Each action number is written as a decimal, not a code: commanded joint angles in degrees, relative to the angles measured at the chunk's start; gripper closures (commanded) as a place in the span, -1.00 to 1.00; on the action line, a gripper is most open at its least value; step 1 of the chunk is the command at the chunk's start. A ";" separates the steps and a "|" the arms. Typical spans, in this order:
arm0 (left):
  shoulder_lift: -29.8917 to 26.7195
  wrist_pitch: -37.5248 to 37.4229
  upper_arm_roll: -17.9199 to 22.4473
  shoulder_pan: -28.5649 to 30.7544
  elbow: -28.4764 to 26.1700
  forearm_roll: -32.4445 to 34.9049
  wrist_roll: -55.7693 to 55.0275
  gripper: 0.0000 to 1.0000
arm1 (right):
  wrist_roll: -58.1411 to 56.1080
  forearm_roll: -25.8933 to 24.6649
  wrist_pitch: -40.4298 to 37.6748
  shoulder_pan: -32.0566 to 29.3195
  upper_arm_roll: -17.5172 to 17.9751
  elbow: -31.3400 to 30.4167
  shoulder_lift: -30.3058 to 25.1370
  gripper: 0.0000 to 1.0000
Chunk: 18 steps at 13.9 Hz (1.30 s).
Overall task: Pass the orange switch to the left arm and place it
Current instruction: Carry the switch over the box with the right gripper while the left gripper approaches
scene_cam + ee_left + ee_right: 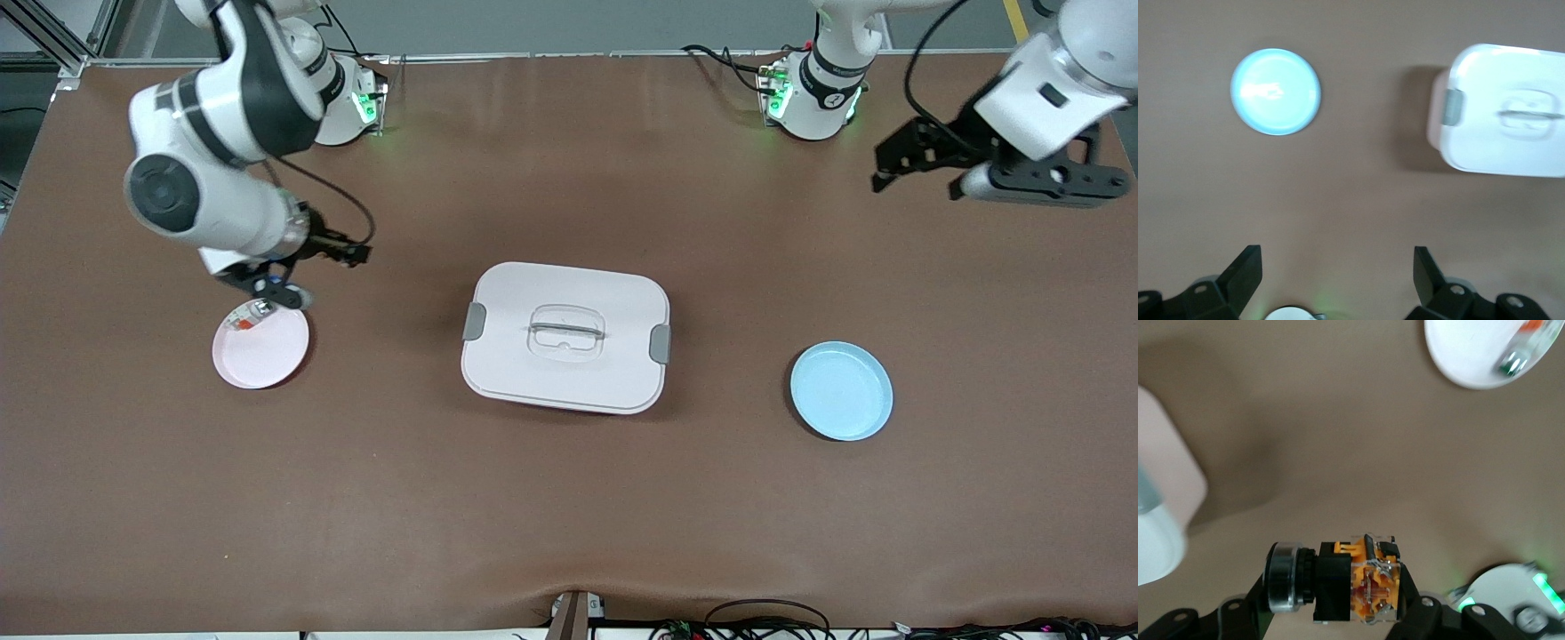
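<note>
While your right claw (1331, 587) grips the orange switch (1338, 580), the left claw (1338, 280) waits released. Carry too low toward the handover, and you risk clipping the box (565, 336).

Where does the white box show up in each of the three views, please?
Front view: the box sits mid-table, between the pink plate and blue plate.
Left wrist view: box at the right edge, blue plate alongside.
Right wrist view: box cut off at the left edge.
Shared landmark: its grey latch.
</note>
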 commanded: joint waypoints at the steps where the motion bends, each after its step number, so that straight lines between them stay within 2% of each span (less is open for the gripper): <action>1: -1.73 0.11 -2.05 0.62 -1.36 -5.28 -0.29 -1.00 | 14.57 6.04 -1.22 8.08 -0.92 6.16 0.77 0.59; 4: -5.14 3.61 -1.97 0.88 -6.61 -14.50 -0.20 -1.00 | 28.12 15.71 0.18 13.54 -0.92 14.68 4.80 0.59; 6: -9.36 9.05 -2.06 0.71 -13.37 -18.55 -0.20 -1.00 | 34.81 19.94 2.98 15.92 -0.92 19.26 7.70 0.59; 9: -15.25 16.27 -3.01 0.44 -23.83 -27.08 -0.20 -1.00 | 40.53 26.18 10.79 18.21 -0.92 20.59 9.21 0.59; 10: -15.70 17.16 -3.63 0.53 -25.08 -28.58 -0.20 -1.00 | 42.29 28.03 13.52 18.91 -0.92 20.59 9.38 0.59; 12: -15.62 20.83 -5.73 0.44 -27.01 -32.27 -0.20 -1.00 | 45.80 29.01 18.18 20.49 -0.92 20.94 10.35 0.59; 15: -15.70 28.83 -9.86 0.53 -31.15 -41.49 -0.20 -1.00 | 51.86 29.19 21.54 22.43 -0.92 25.24 14.12 0.59; 18: -15.53 34.38 -13.03 0.44 -33.52 -46.68 -0.12 -1.00 | 56.97 29.80 25.84 24.45 -0.92 28.59 17.29 0.59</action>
